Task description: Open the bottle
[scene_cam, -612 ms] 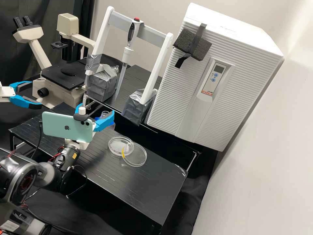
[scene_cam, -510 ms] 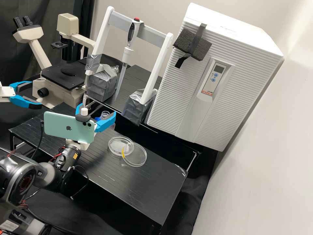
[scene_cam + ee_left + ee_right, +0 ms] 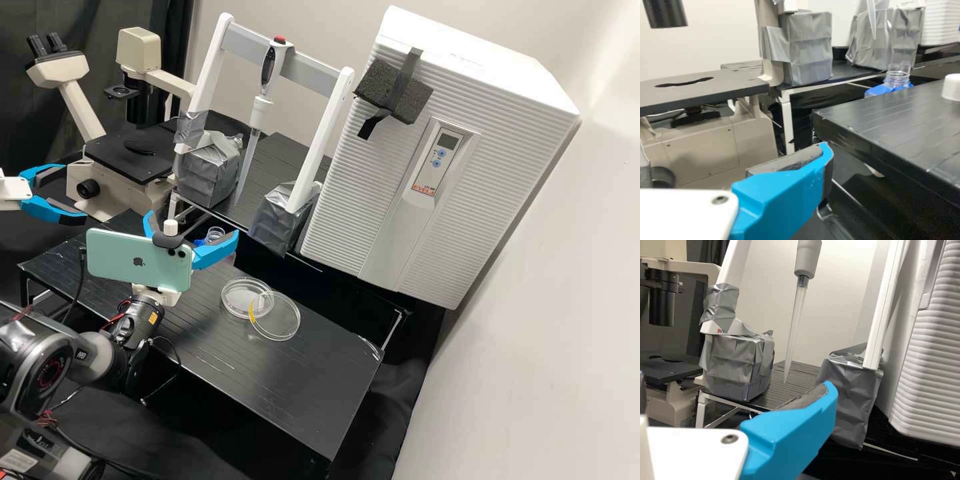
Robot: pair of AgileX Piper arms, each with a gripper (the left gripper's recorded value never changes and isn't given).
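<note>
Plainly, the upright bottle [image 3: 215,234] stands at 3 o'clock beside the spread right gripper [image 3: 191,230]; the left gripper [image 3: 67,192], also spread, is far.

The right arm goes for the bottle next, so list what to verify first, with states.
1. Right tool open: ok.
2. Bottle upright: ok.
3. Bottle between the right tool's fingers: cannot tell.
4. Bottle shut: no.
5. Left tool open, off by the microscope: ok.
6. Petri dishes apart from the bottle: ok.
</note>
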